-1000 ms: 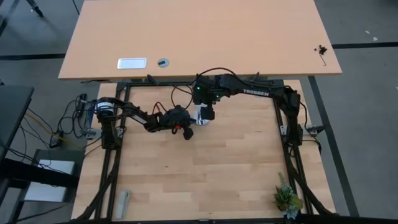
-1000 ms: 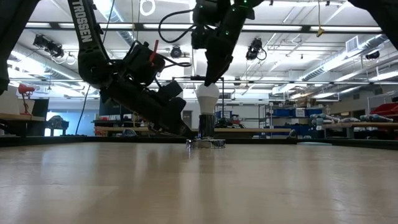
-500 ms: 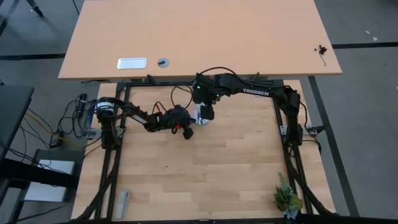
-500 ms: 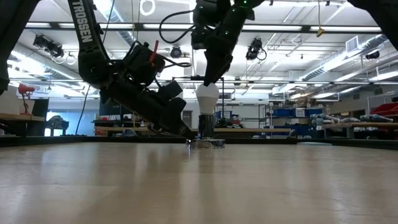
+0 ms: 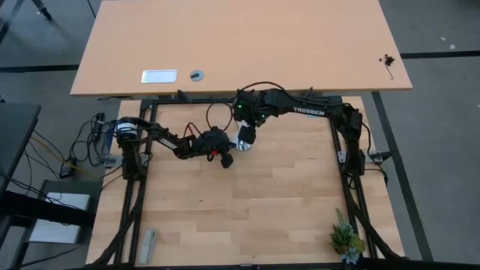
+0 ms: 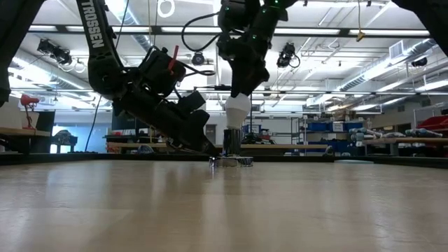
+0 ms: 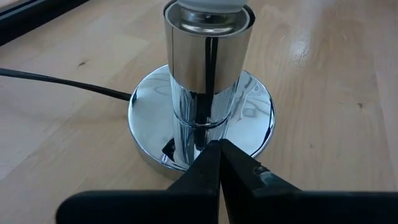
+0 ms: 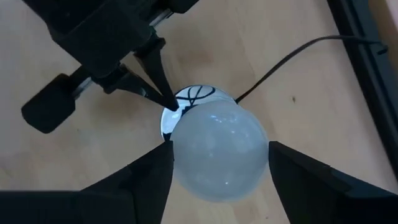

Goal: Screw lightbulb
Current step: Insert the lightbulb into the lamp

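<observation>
**Bulb upright in socket, both pincers at it**

On the near part of the bench lie a grey bar at the near left and a small green plant at the near right. Farther back, left of centre, the left pincer is clenched, its closed tips pressed against the shiny round socket base low on the bench. The lightbulb stands upright in that socket's chrome sleeve. The right pincer comes down from above with one finger on each side of the white globe, grasping it. A thin black cord runs away from the base. Beyond stands a second, lighter table.
</observation>
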`<state>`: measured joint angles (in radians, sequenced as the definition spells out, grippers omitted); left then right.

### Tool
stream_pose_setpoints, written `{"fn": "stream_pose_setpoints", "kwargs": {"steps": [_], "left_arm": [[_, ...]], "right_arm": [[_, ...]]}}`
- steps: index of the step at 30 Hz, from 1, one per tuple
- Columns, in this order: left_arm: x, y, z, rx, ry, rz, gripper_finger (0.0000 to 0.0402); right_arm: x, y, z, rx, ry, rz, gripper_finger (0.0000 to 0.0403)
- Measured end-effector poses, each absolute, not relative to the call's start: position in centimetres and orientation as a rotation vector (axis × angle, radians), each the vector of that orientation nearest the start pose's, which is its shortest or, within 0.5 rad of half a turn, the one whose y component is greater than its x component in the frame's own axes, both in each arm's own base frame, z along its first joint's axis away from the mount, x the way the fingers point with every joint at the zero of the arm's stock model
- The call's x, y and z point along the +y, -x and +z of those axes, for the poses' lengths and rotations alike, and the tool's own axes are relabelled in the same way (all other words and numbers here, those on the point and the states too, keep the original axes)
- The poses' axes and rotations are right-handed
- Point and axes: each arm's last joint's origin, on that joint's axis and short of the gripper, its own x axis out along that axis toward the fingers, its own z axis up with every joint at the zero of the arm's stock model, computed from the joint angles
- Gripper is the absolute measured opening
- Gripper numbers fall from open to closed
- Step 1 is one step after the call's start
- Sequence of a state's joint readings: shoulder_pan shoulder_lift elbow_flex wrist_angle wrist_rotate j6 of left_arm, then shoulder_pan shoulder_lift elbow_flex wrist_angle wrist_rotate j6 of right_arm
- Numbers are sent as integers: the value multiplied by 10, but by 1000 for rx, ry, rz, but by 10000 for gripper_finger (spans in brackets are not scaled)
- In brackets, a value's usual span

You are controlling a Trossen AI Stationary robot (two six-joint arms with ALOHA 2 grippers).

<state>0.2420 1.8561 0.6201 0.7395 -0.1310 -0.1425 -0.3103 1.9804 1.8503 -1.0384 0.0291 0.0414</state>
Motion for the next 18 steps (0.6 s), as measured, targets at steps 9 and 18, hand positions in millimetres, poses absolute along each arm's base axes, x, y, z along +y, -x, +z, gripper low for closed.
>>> {"fn": "stream_pose_setpoints", "kwargs": {"steps": [9,18], "left_arm": [[79,-306,99,475,165,402,13],[79,-306,99,476,166,402,13]], "right_arm": [[-128,-395,288,1161,-48,-241,292],[-137,-392,289,1179,71,-231,302]]}}
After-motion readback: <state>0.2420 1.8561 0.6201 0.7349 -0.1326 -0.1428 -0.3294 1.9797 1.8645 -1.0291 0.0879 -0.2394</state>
